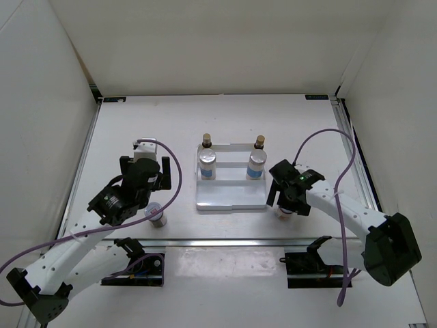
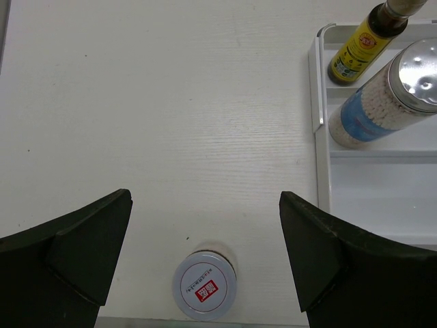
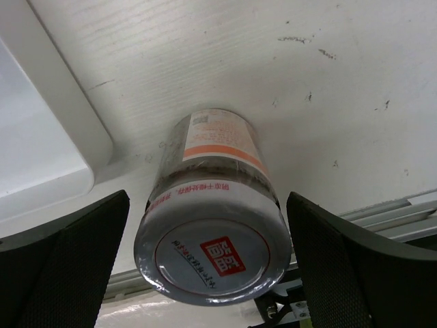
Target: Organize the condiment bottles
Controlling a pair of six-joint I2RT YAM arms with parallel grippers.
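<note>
Right gripper (image 3: 208,205): spread, straddling red-marked jar (image 3: 212,256), lower centre.
Left gripper (image 2: 205,198): spread; second jar (image 2: 204,285) bottom centre.
Tray (image 2: 316,102): upper right, holding brown bottle (image 2: 358,51), silver-lidded cylinder (image 2: 382,102).

Count recorded: one white ridged tray (image 1: 231,199). Two slim brown bottles (image 1: 206,141) (image 1: 259,142) with tan caps stood in the tray's far row. Two silver-lidded cylinders (image 1: 207,165) (image 1: 256,165) stood in the tray, just nearer than those. Two squat red-marked jars (image 1: 158,216) (image 3: 212,236) sat outside the tray, one at either side.
</note>
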